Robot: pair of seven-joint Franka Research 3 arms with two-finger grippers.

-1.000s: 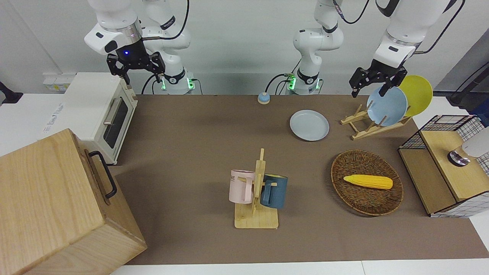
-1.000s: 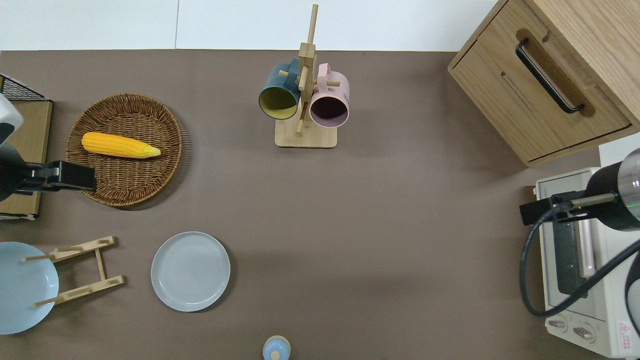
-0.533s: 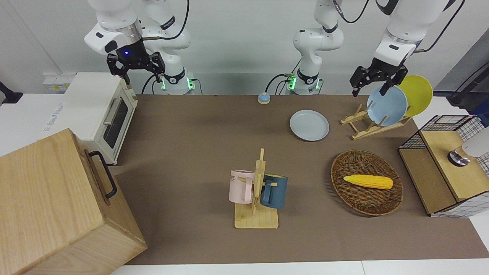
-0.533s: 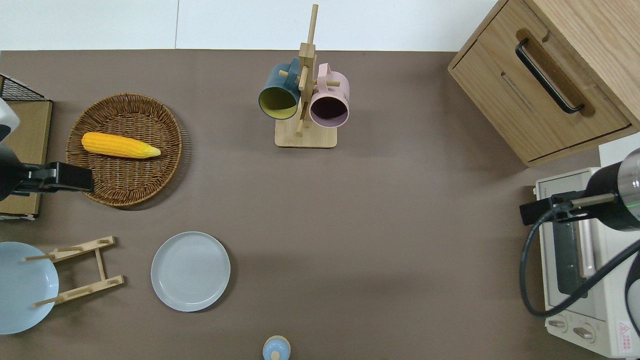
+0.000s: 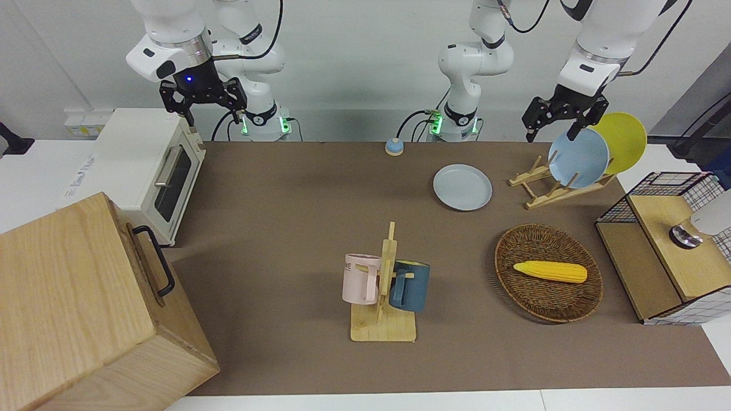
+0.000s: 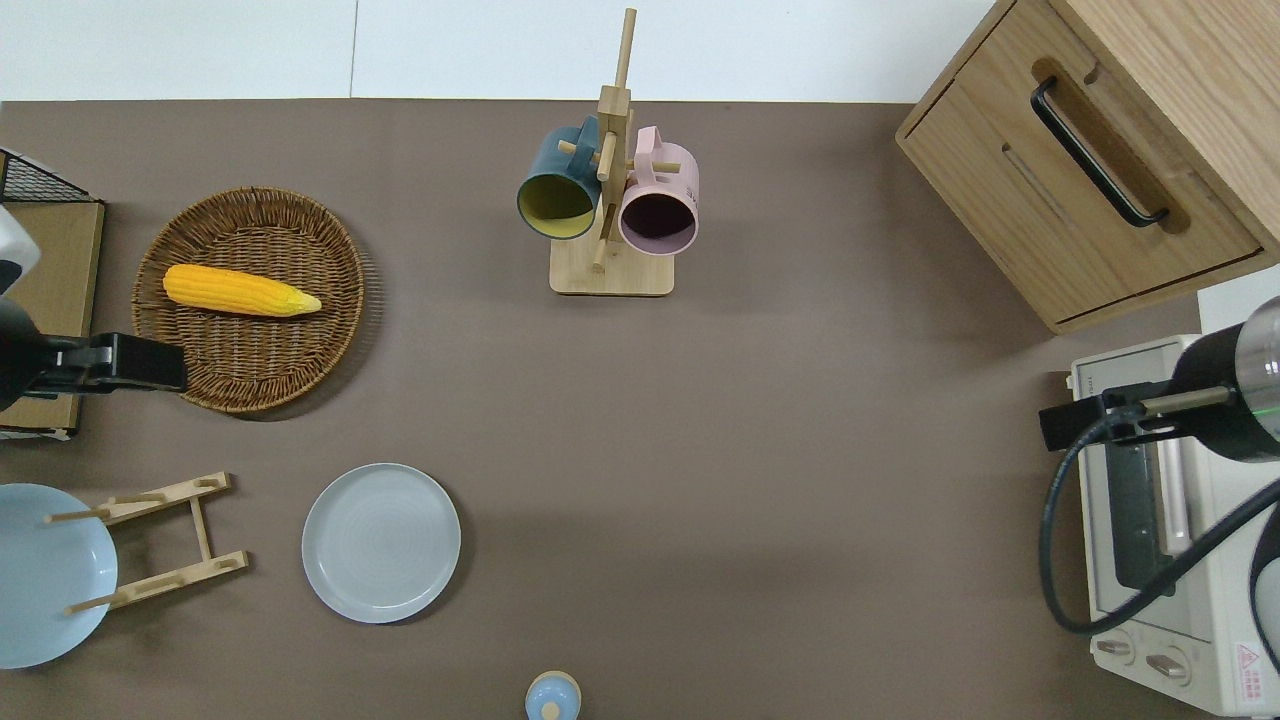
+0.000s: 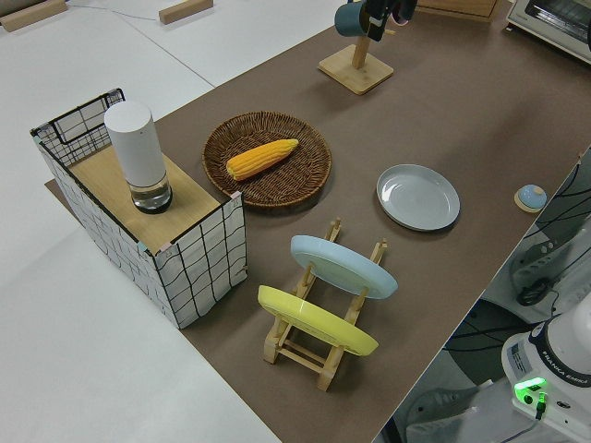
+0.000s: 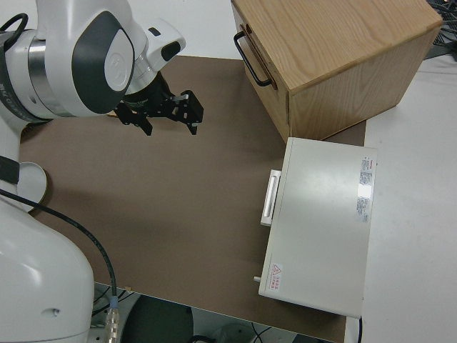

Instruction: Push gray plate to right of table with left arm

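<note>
My left gripper (image 5: 557,119), fingers apart, has shifted slightly sideways; the gray plate (image 6: 381,542) sits unmoved on the tabletop (image 6: 760,480), untouched.

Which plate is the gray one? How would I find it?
Find the wooden plate rack near the left arm's end of the table. The gray plate lies flat on the table beside it. The sky-blue plate and yellow plate stand tilted in the rack; this paler one does not.
</note>
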